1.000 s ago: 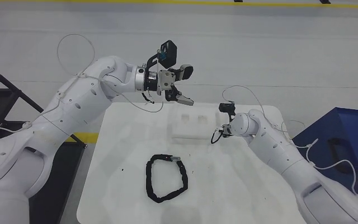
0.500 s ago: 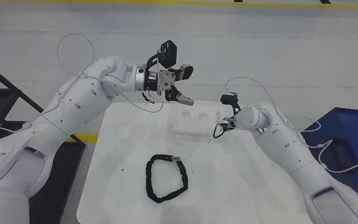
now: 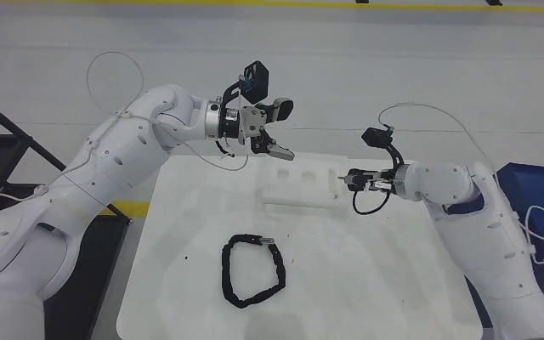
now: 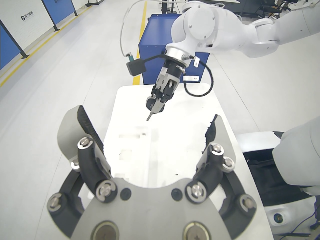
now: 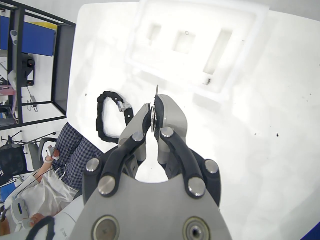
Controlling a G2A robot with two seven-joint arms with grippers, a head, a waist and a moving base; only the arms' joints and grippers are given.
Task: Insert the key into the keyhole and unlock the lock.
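Metal key (image 5: 156, 92): one, pinched between the pressed-together fingers of the right gripper (image 3: 350, 179), above the table (image 3: 357, 272) just right of the foam tray (image 3: 293, 202). Its long axis runs left-right, with the tip pointing left and apparently slightly down. Black chain lock (image 5: 99, 121): one, a closed loop lying flat near-left of centre, metal ends on its far side, well apart from the key. Tray: one, with three recesses. Left gripper (image 3: 285, 130): fingers spread, holding nothing, above the far-left edge.
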